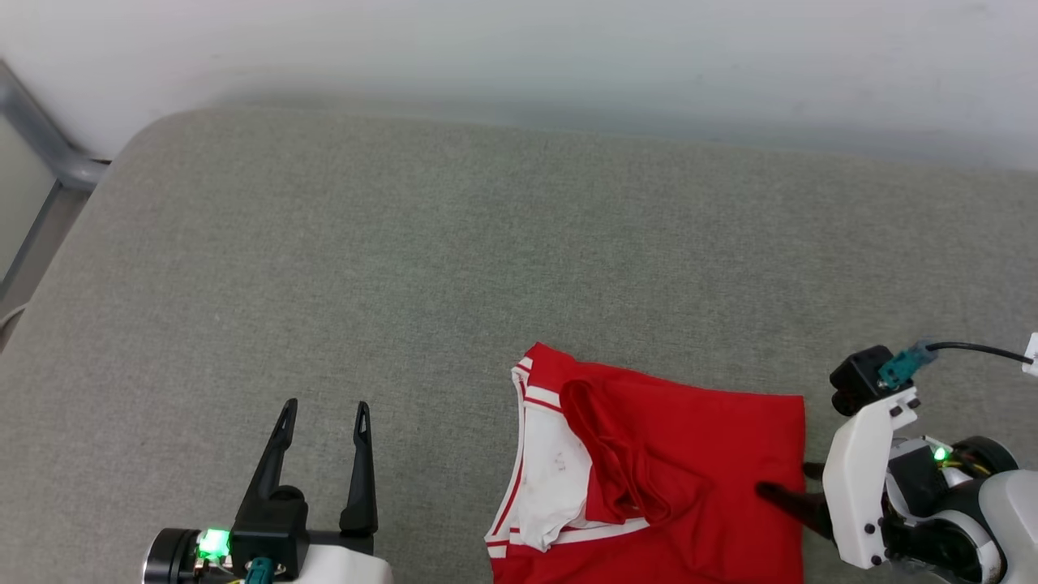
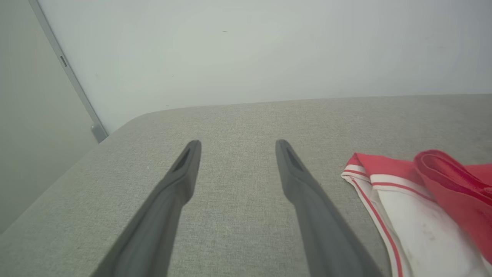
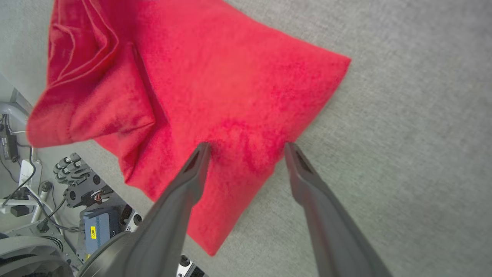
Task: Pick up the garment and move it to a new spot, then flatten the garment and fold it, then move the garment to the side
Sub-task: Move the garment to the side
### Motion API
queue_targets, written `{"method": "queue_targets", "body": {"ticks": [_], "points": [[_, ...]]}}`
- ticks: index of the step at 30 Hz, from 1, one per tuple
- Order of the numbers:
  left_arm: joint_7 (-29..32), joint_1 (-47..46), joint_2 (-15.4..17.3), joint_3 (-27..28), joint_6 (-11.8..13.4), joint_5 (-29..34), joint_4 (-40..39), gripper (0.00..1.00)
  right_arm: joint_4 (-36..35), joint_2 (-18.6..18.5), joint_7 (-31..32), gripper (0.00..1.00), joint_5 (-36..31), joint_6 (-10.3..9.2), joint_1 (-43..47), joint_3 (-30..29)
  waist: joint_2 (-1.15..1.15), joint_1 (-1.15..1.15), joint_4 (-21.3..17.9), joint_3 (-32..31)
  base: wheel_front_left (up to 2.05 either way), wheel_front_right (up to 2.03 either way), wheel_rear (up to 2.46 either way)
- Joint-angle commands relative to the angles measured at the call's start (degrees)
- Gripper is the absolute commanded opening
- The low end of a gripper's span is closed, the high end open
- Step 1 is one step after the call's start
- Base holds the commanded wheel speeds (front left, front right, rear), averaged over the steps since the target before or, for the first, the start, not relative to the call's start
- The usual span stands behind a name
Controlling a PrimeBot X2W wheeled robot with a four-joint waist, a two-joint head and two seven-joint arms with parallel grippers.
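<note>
The garment lies folded on the grey padded surface at the lower middle-right, red with a white sleeve part and striped trim on its left. My right gripper points left at its right edge, open. In the right wrist view, one fingertip is over the red cloth and the other sits at the hem, with nothing pinched. My left gripper stands open over bare surface, left of the garment. The left wrist view shows the same gripper with the garment off to the right.
A pale wall runs behind the surface, and a grey metal frame stands past its rounded left corner. In the right wrist view the garment's near part reaches the surface's front edge, with floor equipment below. The far and left parts of the surface are bare.
</note>
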Motion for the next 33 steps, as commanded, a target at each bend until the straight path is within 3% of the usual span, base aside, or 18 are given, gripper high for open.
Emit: {"method": "queue_targets", "body": {"ticks": [1,10,15,16,17,26,33], "points": [[-0.1,-0.7,0.0,0.0,0.0,-0.2,-0.2,1.0,1.0,0.3,0.1,1.0,-0.3,-0.05,0.2,0.3,0.0,0.0,0.9,1.1,0.0,0.0,0.0],[-0.1,-2.6,-0.6,-0.3,0.4,0.0,0.1,1.0,7.9,1.7,-0.8,1.0,0.7,-0.04,1.3,6.3,0.0,0.0,2.1,3.8,0.0,0.0,0.0],[-0.1,-2.8,-0.7,-0.4,0.7,0.1,0.3,1.0,8.6,1.7,-5.1,1.0,1.4,-0.04,0.0,8.2,0.0,0.0,2.0,4.0,0.0,0.0,0.0],[-0.1,-2.8,-0.7,-0.4,0.8,0.1,0.3,1.0,8.7,1.4,-5.9,0.22,1.4,-0.04,-0.6,8.5,0.0,0.0,1.9,3.9,0.0,0.0,0.0],[-0.1,-2.7,-0.7,-0.3,0.9,0.1,0.3,1.0,8.7,1.3,-6.9,0.0,1.8,-0.04,-1.1,8.6,0.0,0.0,1.7,3.8,0.0,0.0,0.0],[-0.1,-1.6,-0.4,0.2,0.8,0.1,0.5,1.0,6.0,-2.0,-14.0,0.0,2.2,-0.05,-6.3,9.0,0.0,0.0,-0.5,2.4,0.0,0.0,0.0],[-0.1,-0.8,-0.2,0.7,0.6,-0.2,0.1,1.0,1.8,-7.6,-15.8,0.0,-0.3,-0.06,-9.3,10.2,0.0,0.0,-4.8,2.1,0.0,0.0,0.0]]}}
